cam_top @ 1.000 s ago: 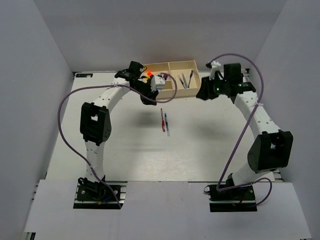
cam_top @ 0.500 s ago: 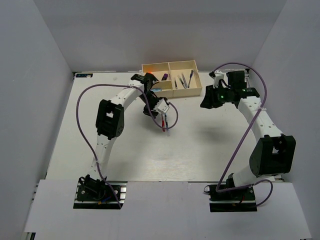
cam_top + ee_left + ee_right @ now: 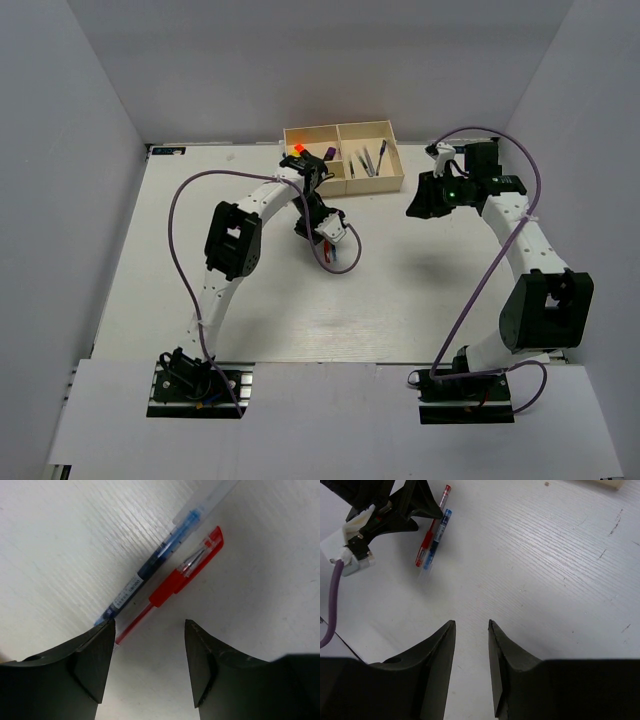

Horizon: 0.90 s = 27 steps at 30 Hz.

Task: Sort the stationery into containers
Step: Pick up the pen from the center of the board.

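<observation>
A red pen (image 3: 175, 582) and a blue pen (image 3: 150, 570) lie side by side on the white table. My left gripper (image 3: 148, 625) is open and empty, low over the table, with the tail of the red pen just ahead between its jaws. In the top view the left gripper (image 3: 322, 232) covers most of both pens. The cream tray (image 3: 345, 126) stands at the back and holds an orange-ended highlighter (image 3: 297, 148), a purple-ended one (image 3: 328, 153) and thin pens (image 3: 366, 160). My right gripper (image 3: 471, 622) is open and empty above bare table; its view shows the same red pen (image 3: 427, 540) and blue pen (image 3: 438, 536) far off.
Purple cables loop from both arms; the left arm's cable (image 3: 345, 245) hangs right beside the pens. White walls close in the table on three sides. My right gripper (image 3: 415, 200) hovers right of the tray's front corner.
My left gripper has turned and moved down to the two pens. My right arm has drawn back slightly to the right.
</observation>
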Motion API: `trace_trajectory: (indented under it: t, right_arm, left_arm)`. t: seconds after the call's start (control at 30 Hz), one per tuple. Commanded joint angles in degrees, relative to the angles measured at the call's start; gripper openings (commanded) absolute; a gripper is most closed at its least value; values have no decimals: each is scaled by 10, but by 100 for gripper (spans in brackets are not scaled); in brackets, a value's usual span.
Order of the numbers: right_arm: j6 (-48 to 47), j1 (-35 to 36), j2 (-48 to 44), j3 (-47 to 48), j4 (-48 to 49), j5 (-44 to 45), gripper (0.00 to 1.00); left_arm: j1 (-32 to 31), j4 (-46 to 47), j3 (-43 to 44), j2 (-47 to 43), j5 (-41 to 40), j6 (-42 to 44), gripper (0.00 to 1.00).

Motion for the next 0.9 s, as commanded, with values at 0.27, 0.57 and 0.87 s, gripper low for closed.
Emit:
trace_trajectory:
  t: [0.27,0.57,0.87]
  right_arm:
    - [-23,-23,-10,16,-20,-32,38]
    - [-32,-34,-1,26,-33,-46,38]
    - [-35,-35,-2,29,-41,-59,37]
  left_arm:
    - [-1,-13,27,31,-50,22,62]
    - [-1,-52,-67,3,-127,51,49]
    - [7,-50,-126,-38,-124,1,50]
